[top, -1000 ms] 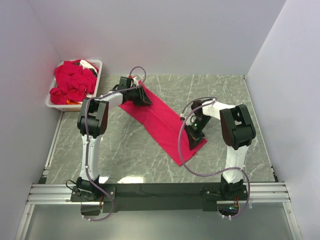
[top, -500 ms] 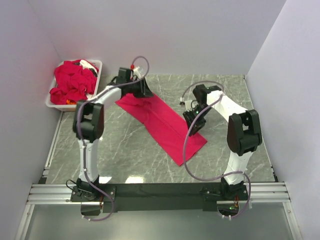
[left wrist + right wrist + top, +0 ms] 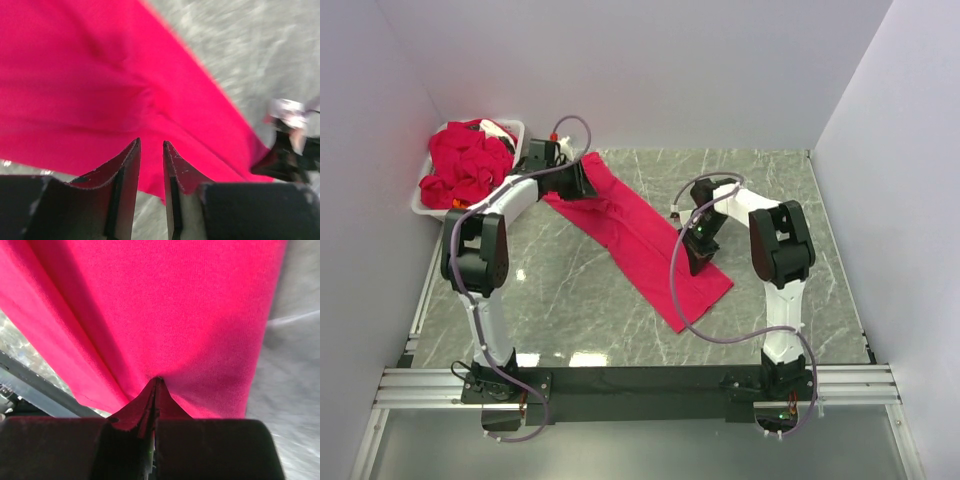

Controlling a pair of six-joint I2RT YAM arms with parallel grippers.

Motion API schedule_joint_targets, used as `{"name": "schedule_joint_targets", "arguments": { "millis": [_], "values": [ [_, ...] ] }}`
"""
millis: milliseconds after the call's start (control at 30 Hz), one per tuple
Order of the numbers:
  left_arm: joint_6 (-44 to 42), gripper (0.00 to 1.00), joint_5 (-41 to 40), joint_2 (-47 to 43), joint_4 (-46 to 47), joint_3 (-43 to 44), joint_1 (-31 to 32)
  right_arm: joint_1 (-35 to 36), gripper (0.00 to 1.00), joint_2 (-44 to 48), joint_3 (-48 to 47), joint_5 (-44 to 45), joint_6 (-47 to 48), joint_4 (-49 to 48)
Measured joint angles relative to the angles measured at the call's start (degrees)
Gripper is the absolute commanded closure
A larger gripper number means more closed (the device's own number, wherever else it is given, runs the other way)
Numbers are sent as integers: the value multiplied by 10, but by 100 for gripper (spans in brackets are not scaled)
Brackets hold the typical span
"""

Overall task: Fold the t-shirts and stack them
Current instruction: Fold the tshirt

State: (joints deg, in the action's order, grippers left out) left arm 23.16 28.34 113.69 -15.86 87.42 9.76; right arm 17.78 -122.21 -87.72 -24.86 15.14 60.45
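One crimson t-shirt (image 3: pixel 640 235), folded into a long strip, lies diagonally across the marble table. My left gripper (image 3: pixel 585 182) is at its far left end, where the cloth is bunched and raised. In the left wrist view the jaws (image 3: pixel 151 144) stand a narrow gap apart, with the t-shirt (image 3: pixel 100 75) just beyond the tips and nothing pinched. My right gripper (image 3: pixel 697 255) is at the strip's near right part. In the right wrist view it (image 3: pixel 156 380) is shut with its tips against the t-shirt (image 3: pixel 190 305). More crimson t-shirts (image 3: pixel 465 165) are heaped in the bin.
The white plastic bin (image 3: pixel 517 126) stands at the far left, beside the table's left edge. White walls close the table on the left, back and right. Grey marble table (image 3: pixel 570 290) shows in front of the strip.
My left gripper moved left toward the bin and the shirt's far end shifted and rose with it. My right gripper moved from the strip's near right end to its right edge, then slightly left and nearer.
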Motion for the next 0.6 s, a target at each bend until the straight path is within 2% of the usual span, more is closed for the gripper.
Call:
{"name": "schedule_joint_targets", "arguments": {
  "millis": [200, 400, 500, 600],
  "values": [
    [1, 74, -56, 25, -27, -3, 4, 22, 100, 35, 78, -30, -16, -19],
    [0, 75, -93, 73, -34, 35, 10, 95, 100, 57, 159, -94, -18, -13],
    [-4, 75, -106, 117, -40, 68, 19, 126, 91, 57, 171, -128, -10, -9],
    [-12, 76, -107, 162, -57, 120, 31, 128, 82, 57, 165, -151, -2, -8]
  ]
}}
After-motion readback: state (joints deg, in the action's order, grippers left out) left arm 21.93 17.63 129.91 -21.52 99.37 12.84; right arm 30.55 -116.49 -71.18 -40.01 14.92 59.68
